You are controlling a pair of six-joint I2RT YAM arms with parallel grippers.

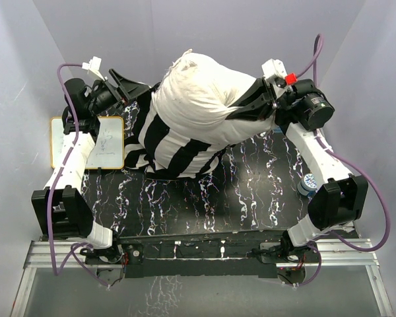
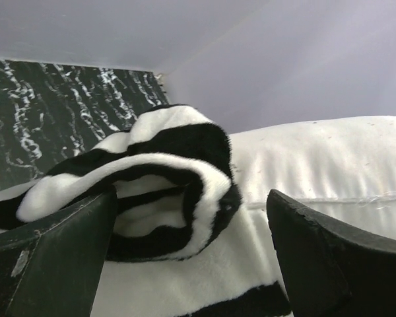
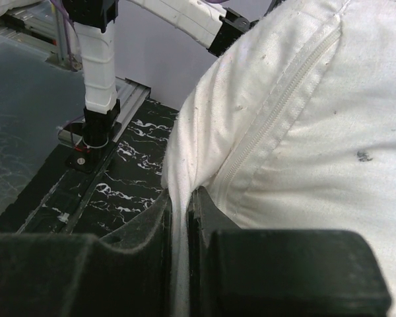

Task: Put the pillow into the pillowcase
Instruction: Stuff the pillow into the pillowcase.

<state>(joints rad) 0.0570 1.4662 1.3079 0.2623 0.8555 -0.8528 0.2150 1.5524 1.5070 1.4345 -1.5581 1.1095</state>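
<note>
The plump white pillow (image 1: 204, 89) is held up above the table by my right gripper, its near half inside the black-and-white striped pillowcase (image 1: 168, 142). My right gripper (image 1: 259, 100) is shut on a fold of the pillow's fabric (image 3: 303, 132) beside its zip seam, pinched between both fingers (image 3: 179, 205). My left gripper (image 1: 137, 91) is open at the pillowcase's left end. In the left wrist view the rolled mouth of the pillowcase (image 2: 178, 178) lies between the wide-apart fingers (image 2: 53, 264) without touching them, and the pillow (image 2: 330, 158) lies to its right.
A small whiteboard with an orange rim (image 1: 96, 142) lies at the left, beside the left arm. A blue round object (image 1: 308, 181) sits by the right arm. White walls close the back and sides. The table (image 1: 204, 198) is black marble-patterned.
</note>
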